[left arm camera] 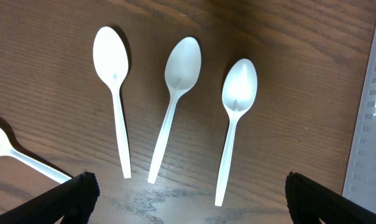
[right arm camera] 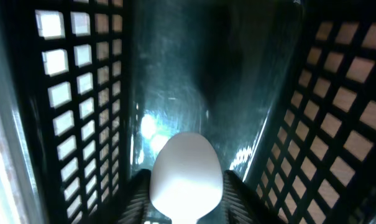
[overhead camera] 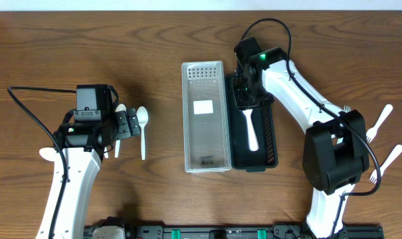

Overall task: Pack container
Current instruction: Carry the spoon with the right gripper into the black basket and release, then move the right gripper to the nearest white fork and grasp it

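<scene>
A black mesh container (overhead camera: 272, 143) stands right of centre, and one white spoon (overhead camera: 252, 129) is just being let go above its floor. My right gripper (overhead camera: 244, 91) reaches down into the container's far end. In the right wrist view the spoon's bowl (right arm camera: 186, 177) sits between the parted fingers of my right gripper (right arm camera: 186, 186), over the container floor (right arm camera: 194, 74). At the left, my left gripper (left arm camera: 188, 199) hangs wide open above three white spoons (left arm camera: 178, 81) lying side by side on the wood, touching none of them.
A clear plastic tray (overhead camera: 187, 119) lies just left of the black container, its edge also at the left wrist view's right side. Another spoon (left arm camera: 7, 149) lies left of my left gripper. White forks (overhead camera: 380, 123) lie at the far right.
</scene>
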Available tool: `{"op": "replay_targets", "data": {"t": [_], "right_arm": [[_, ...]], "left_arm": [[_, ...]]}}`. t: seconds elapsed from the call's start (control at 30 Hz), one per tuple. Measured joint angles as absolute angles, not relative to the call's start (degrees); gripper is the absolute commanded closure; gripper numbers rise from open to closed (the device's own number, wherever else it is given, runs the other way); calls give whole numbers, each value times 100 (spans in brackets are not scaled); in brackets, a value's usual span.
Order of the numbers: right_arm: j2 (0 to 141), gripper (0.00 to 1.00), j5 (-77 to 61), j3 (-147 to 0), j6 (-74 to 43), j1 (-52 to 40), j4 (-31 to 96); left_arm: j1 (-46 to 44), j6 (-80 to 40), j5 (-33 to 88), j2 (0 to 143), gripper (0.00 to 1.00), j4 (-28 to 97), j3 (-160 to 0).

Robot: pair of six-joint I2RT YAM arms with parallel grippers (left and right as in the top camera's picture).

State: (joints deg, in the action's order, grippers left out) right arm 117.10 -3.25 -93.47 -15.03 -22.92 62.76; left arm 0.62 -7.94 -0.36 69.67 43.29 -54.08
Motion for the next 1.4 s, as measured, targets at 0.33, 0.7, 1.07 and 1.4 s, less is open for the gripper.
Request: {"op": "replay_targets", "data": {"t": [0.33, 0.7, 1.07, 1.4], "right_arm": [[11686, 1, -320, -10193, -1505, -2174, 6954], [10600, 1, -207, -11472, -1411, 226, 7721], [11150, 1, -123, -9513, -1057, 1835, 6416], [11408, 1, 134, -8302, -753, 1911, 5286]], "left_arm": [[62, -794, -36, 6967, 2, 4333, -5411], [62, -794, -36, 6965, 2, 4331, -5411], [62, -794, -38, 6967, 2, 4329, -5411], [62, -794, -36, 6965, 2, 4329, -5411]]}}
